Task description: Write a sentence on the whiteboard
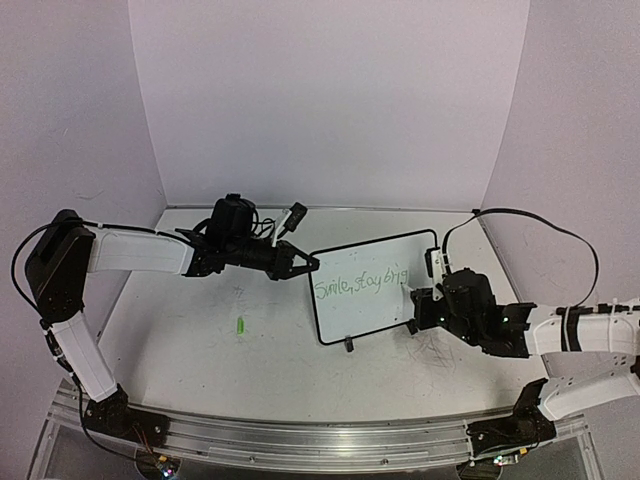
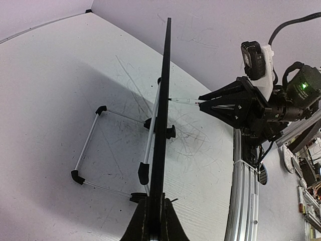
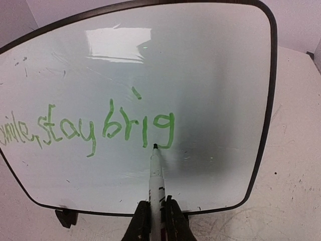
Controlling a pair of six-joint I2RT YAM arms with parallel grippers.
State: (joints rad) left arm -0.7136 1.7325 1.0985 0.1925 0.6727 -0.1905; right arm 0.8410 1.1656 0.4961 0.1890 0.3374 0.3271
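The whiteboard (image 1: 372, 318) is stood upright on the bench (image 1: 200, 350), right of centre. Its left edge is pinched between the left fingers (image 2: 139, 227) so that it is braced against writing pressure. A pen (image 3: 156, 175) is clamped between the right fingers (image 3: 142, 224) and aimed at the glossy face, with its tip touching just below the last letter. The sentence (image 3: 90, 128) reads "Smile, stay brig". It is judged unfinished, with bare board available to the right for the remaining letters.
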